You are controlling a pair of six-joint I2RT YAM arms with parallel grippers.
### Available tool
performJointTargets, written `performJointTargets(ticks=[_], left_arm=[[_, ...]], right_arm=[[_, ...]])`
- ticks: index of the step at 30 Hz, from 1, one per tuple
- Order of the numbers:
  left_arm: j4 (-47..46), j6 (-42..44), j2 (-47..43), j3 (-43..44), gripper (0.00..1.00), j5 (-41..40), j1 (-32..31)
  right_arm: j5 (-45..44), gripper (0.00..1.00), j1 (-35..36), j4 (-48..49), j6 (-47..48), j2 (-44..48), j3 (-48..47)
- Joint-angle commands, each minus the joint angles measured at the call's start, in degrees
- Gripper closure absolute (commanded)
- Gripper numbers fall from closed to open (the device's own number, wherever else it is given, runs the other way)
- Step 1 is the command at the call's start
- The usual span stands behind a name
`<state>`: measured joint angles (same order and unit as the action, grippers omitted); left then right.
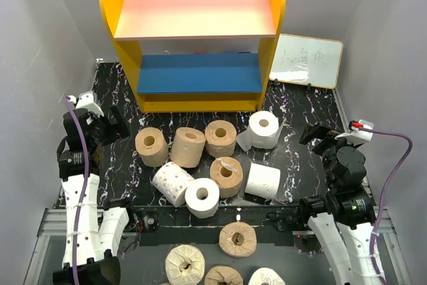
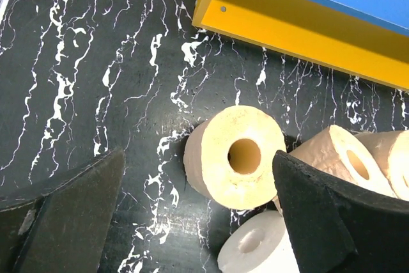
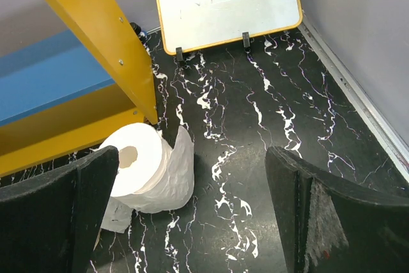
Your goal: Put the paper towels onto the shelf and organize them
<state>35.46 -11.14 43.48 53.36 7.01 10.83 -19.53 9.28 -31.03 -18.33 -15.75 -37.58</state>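
The shelf [image 1: 193, 101] stands at the back with its pink upper board [image 1: 197, 17] and blue lower board [image 1: 199, 73] bare. Eight paper towels lie on the black marbled table in front of it. Four are tan [image 1: 151, 146] [image 1: 187, 146] [image 1: 221, 138] [image 1: 227, 176]. One white roll trails a loose sheet [image 1: 263, 129], one is plain white [image 1: 263, 181], one has pink dots [image 1: 171, 182], one stands at the front [image 1: 202, 197]. My left gripper [image 1: 112, 126] is open and empty left of the rolls; its wrist view shows a tan roll [image 2: 236, 156] ahead. My right gripper [image 1: 313, 133] is open and empty beside the trailing roll [image 3: 137, 164].
A small white writing board [image 1: 307, 60] leans at the back right, also seen in the right wrist view [image 3: 227, 4]. More rolls [image 1: 238, 239] lie below the table's near edge. Grey walls close in on both sides. The shelf's yellow base [image 2: 300, 30] is near the left gripper.
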Motion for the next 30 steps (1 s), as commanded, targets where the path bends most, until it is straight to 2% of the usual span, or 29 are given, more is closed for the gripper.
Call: performJointTargets(ticks=[1, 4, 9, 13, 18, 20, 25, 27, 30], left_arm=[[4.19, -0.04, 0.24, 2.9, 0.01, 1.58, 0.34], [4.12, 0.53, 0.35, 3.0, 0.01, -2.6, 0.35], [5.38, -1.02, -0.07, 3.41, 0.01, -1.68, 0.33], [8.4, 0.17, 3.93, 5.09, 0.01, -3.02, 0.33], [9.61, 7.36, 6.24, 8.66, 0.01, -3.47, 0.39], [8.92, 11.39, 4.89, 8.95, 0.01, -3.31, 0.32], [11.48, 21.19, 1.45, 9.1, 0.01, 5.18, 0.38], [12.03, 21.31, 1.85, 9.3, 0.01, 5.6, 0.33], [12.09, 20.64, 3.75, 9.3, 0.01, 3.79, 0.33]], right_arm=[[0.15, 0.01, 0.25, 3.16, 0.46, 0.07, -0.01], [-0.24, 0.01, 0.26, 3.07, 0.14, 0.0, -0.09], [0.83, 0.01, 0.23, 3.29, 0.31, -2.33, -0.07], [0.78, 0.01, 0.2, 3.33, 0.33, -1.21, 0.04], [0.83, 0.01, 0.26, 2.87, 1.32, 0.68, -1.48], [4.6, 0.01, 0.23, 1.78, 6.0, -0.24, -4.7], [8.39, 0.01, 2.56, -8.43, 8.12, -17.79, -24.01], [11.46, 0.01, 3.67, -13.93, 7.38, -26.37, -32.62], [21.06, 0.01, 4.27, -23.11, 6.04, -38.6, -43.19]])
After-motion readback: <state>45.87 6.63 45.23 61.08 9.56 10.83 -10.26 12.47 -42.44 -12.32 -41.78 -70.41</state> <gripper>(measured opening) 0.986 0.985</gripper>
